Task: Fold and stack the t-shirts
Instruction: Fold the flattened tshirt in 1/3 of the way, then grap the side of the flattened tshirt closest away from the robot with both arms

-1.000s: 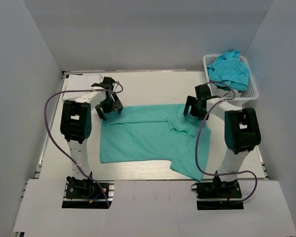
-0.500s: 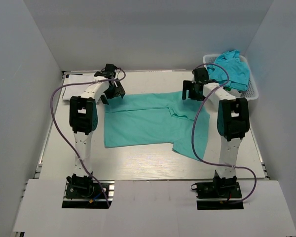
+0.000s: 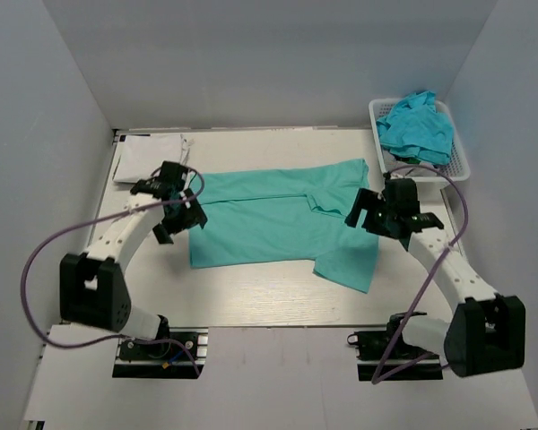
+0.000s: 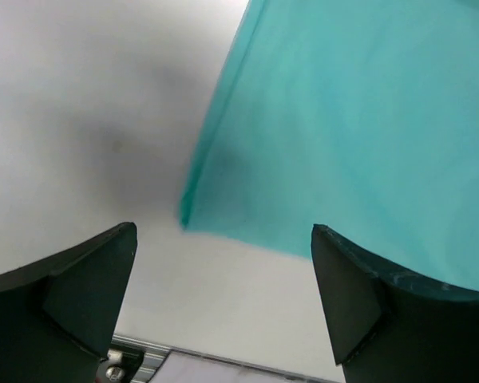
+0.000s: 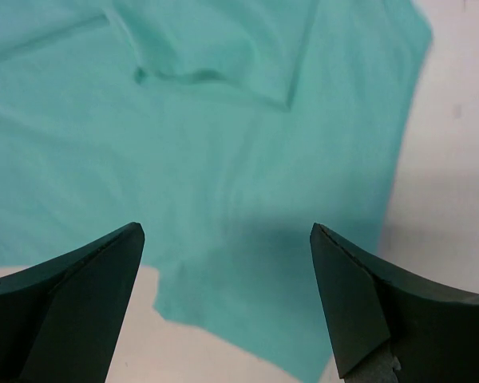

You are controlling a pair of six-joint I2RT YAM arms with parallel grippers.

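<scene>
A teal t-shirt (image 3: 278, 219) lies spread flat in the middle of the table, one sleeve hanging toward the front right. My left gripper (image 3: 175, 219) is open and empty, just off the shirt's left edge; the left wrist view shows the shirt's near left corner (image 4: 335, 136) between my fingers. My right gripper (image 3: 369, 215) is open and empty, above the shirt's right sleeve (image 5: 247, 183). A folded white t-shirt (image 3: 148, 157) lies at the back left. Several crumpled teal t-shirts (image 3: 417, 125) fill the basket.
The white lattice basket (image 3: 457, 166) stands at the back right corner. Grey walls close in the table on three sides. A metal rail (image 4: 144, 359) shows at the table's edge in the left wrist view.
Both arms have pulled back from the shirt's far edge toward the near side and risen higher above the table. The shirt now lies farther back and flatter.
</scene>
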